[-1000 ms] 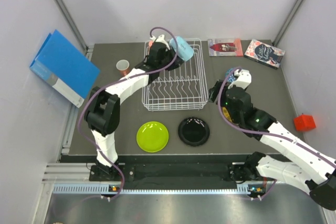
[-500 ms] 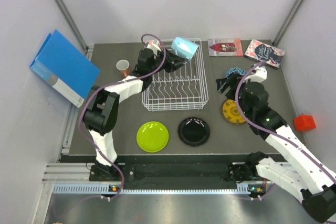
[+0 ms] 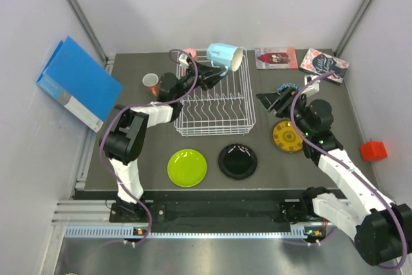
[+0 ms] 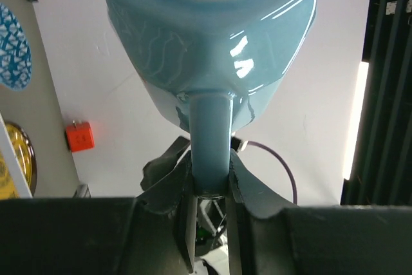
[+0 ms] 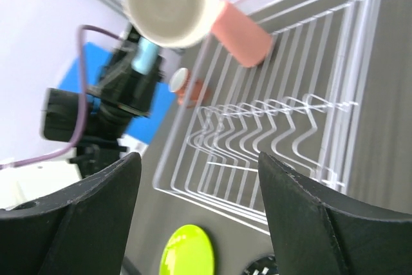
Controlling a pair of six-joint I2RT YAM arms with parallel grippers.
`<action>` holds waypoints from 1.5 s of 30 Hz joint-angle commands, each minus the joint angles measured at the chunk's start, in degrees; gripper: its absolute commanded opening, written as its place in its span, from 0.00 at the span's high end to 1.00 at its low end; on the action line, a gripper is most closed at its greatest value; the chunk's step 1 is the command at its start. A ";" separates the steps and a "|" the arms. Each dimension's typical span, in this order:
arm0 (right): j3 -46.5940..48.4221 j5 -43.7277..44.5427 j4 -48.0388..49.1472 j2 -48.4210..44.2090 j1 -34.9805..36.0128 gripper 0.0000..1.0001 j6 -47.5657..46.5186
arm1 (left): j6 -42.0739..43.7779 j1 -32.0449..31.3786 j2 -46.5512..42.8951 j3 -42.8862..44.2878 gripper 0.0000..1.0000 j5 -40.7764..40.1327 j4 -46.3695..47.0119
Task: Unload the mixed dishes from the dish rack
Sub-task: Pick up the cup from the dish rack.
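glossy glazed mug [image 4: 212,37], smooth wire rack [image 3: 214,104], matt tabletop [image 3: 270,175]

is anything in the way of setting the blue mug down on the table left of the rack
The left gripper holds the light blue mug by its handle over the far edge of the dish rack. Left of the rack a salmon cup stands, and a pink cup sits at its far-left corner.
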 commanded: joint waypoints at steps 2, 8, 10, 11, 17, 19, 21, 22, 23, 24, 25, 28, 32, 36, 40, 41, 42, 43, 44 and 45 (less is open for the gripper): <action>1.99 -5.74 13.42 3.38 -0.70 0.27 2.40 | -2.11 -0.74 -3.60 -2.02 1.00 2.44 26.99; 5.86 -6.09 15.98 9.97 -0.70 0.28 3.02 | -0.70 -2.41 -5.98 -4.13 1.00 3.59 25.50; 6.21 -6.44 17.56 12.08 -0.52 0.29 3.20 | -0.43 -2.85 -6.86 -4.57 1.00 4.03 25.50; 6.04 -6.61 18.09 13.22 -0.61 0.29 3.20 | -0.52 -2.94 -7.29 -4.66 1.00 4.29 25.32; 6.04 -7.05 21.87 16.83 -0.61 0.30 3.90 | 0.80 -4.00 -9.49 -5.45 1.00 5.17 24.00; 6.21 -6.97 23.45 17.45 -0.61 0.31 4.25 | 0.97 -4.61 -9.67 -5.89 1.00 5.17 24.35; 6.56 -6.71 24.24 18.50 -0.61 0.30 4.25 | 1.06 -4.87 -9.84 -6.24 1.00 5.43 24.44; 6.74 -6.70 24.77 18.77 -0.61 0.31 4.25 | 1.23 -5.22 -9.93 -6.85 1.00 5.43 24.44; 6.74 -6.70 25.21 19.21 -0.61 0.31 4.34 | 1.32 -5.40 -9.93 -7.12 1.00 5.35 24.44; 6.92 -6.44 25.65 19.30 -0.70 0.31 4.25 | 1.41 -5.58 -9.93 -7.38 1.00 5.26 24.61; 7.09 -6.27 25.83 19.56 -0.70 0.31 4.25 | 1.50 -6.10 -9.85 -7.82 1.00 5.26 24.79; 7.88 -6.44 26.88 20.96 -0.61 0.32 4.95 | 2.11 -7.16 -10.11 -8.26 1.00 5.35 24.53; 9.11 -6.88 27.68 22.81 -0.35 0.46 5.22 | 2.64 -7.95 -10.11 -8.79 1.00 5.52 24.35; 9.47 -7.41 26.01 23.78 0.00 0.64 4.78 | 2.91 -8.04 -10.37 -9.32 1.00 5.43 24.44; 9.55 -8.72 24.87 25.10 0.36 0.72 4.60 | 2.73 -8.13 -10.11 -9.49 1.00 5.26 24.97; 9.73 -8.99 24.34 25.53 0.53 0.75 4.43 | 2.73 -8.13 -10.02 -9.49 1.00 5.26 25.14; 9.90 -9.42 23.99 25.62 0.53 0.89 4.34 | 2.64 -8.13 -10.02 -9.49 1.00 5.26 25.23; 9.99 -9.69 22.68 25.63 0.62 0.97 3.47 | 2.64 -8.13 -10.02 -9.49 1.00 5.35 25.32; 10.25 -9.78 21.45 25.36 0.79 1.00 2.68 | 2.82 -8.13 -10.20 -9.49 1.00 5.43 25.23; 10.95 -9.52 20.22 25.01 0.80 1.00 1.89 | 2.91 -8.13 -10.20 -9.49 1.00 5.70 25.06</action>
